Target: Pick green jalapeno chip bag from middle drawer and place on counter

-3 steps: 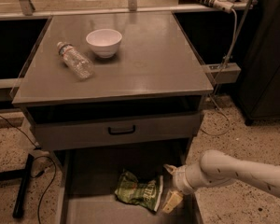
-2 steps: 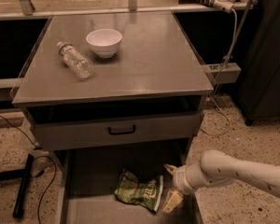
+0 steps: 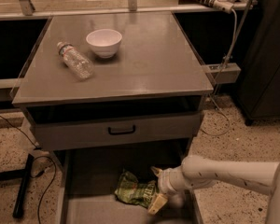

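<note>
On the speckled floor at the far left, a black bar [image 3: 23, 185] is lying beside a thin dark cable [image 3: 47, 185]. Above it, the counter [image 3: 149, 64] is carrying 2 things on its far left part: a clear plastic bottle [image 3: 76, 61] is lying on its side with its cap pointing to the far left, and a white bowl [image 3: 104, 42] is standing upright just to its right, close to it but apart from it. The rest of the counter is showing a dull sheen.

Under the counter, a grey drawer front [image 3: 70, 135] with a black handle [image 3: 122, 130] is sitting shut. Below that, the middle drawer [image 3: 91, 174] is standing pulled out toward the near side, its flat floor and low left wall showing.

The green jalapeno chip bag [image 3: 136, 192] is lying crumpled on the drawer floor, right of the middle. The gripper [image 3: 156, 187] is sitting low inside the drawer at the bag's right end, with its 2 fingers spread, 1 [image 3: 155, 171] on the far side of the bag and 1 [image 3: 157, 203] on the near side; whether they are pressing the foil cannot be told. The pale arm [image 3: 224, 174] is reaching in from the right edge, over the drawer's right wall.

Farther right, a grey power strip [image 3: 220, 73] is hanging beside the counter, and a dark cabinet [image 3: 266, 55] is standing behind it
</note>
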Tool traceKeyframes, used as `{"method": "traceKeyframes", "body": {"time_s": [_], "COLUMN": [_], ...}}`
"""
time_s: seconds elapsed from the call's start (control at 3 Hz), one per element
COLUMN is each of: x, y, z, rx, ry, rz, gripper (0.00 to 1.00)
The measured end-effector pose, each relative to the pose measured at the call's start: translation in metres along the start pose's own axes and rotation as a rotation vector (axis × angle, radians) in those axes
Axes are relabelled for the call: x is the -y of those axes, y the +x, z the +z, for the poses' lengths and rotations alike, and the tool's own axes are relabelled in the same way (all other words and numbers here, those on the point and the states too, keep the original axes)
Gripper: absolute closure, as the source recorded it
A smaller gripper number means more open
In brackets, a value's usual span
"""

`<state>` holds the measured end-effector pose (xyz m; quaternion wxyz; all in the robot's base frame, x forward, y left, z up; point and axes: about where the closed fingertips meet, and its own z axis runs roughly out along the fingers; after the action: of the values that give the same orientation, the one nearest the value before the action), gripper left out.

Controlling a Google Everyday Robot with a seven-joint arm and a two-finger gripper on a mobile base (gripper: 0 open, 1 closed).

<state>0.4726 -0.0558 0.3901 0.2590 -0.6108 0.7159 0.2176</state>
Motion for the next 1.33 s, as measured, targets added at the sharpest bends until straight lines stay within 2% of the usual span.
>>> {"method": "traceKeyframes", "body": {"time_s": [0.67,1.0,1.33], "x": [0.005,0.005,0.004], "y": [-0.021,-0.021,-0.021], "z": [0.047,0.047,0.047], "rx": [0.015,0.015,0.016], "ry": [0.0,-0.001,-0.001], "rz": [-0.048,-0.048,-0.048], "gripper": [0.0,0.0,0.18]}}
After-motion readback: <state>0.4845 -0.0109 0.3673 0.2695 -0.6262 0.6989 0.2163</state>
